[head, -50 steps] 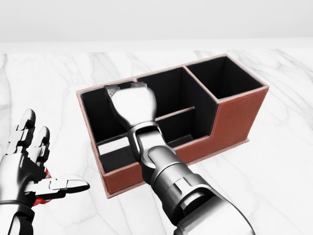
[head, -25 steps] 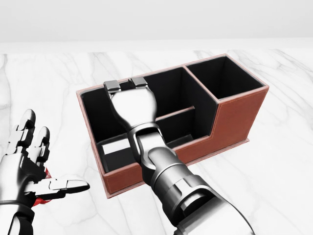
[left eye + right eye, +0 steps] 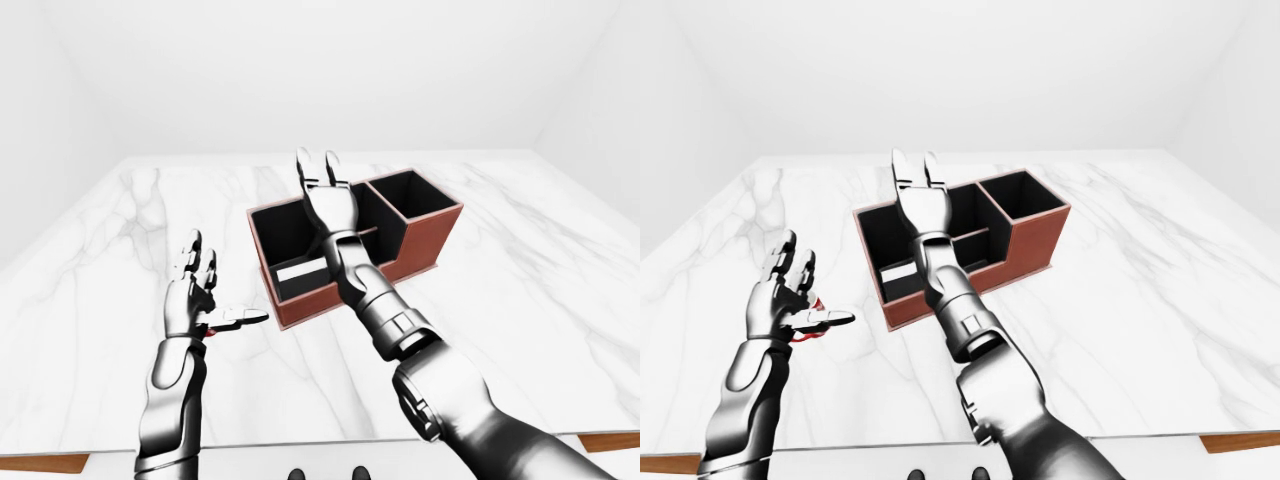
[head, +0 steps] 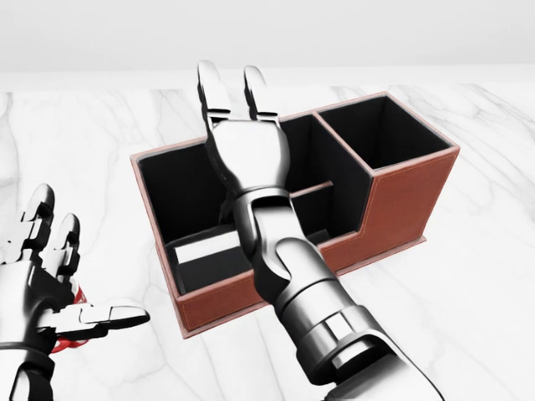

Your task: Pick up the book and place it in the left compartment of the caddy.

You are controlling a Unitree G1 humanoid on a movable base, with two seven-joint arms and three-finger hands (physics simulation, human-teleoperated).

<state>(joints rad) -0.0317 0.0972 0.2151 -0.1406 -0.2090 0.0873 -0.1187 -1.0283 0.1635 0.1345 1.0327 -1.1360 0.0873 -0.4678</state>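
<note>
No readable text, label, brand or number anywhere: caddy (image 4: 401,200), book (image 4: 205,251), marble table (image 4: 468,309) and both hands all blank.

The caddy (image 4: 401,209) sat on the worktop (image 4: 468,309), near the middle of the head view. The book (image 4: 205,251) stood upright in the caddy's left compartment, toward the bottom edge. The right robot hand (image 4: 242,138) stood above the caddy's middle. The left robot hand (image 4: 50,292) was well left of the caddy.
</note>
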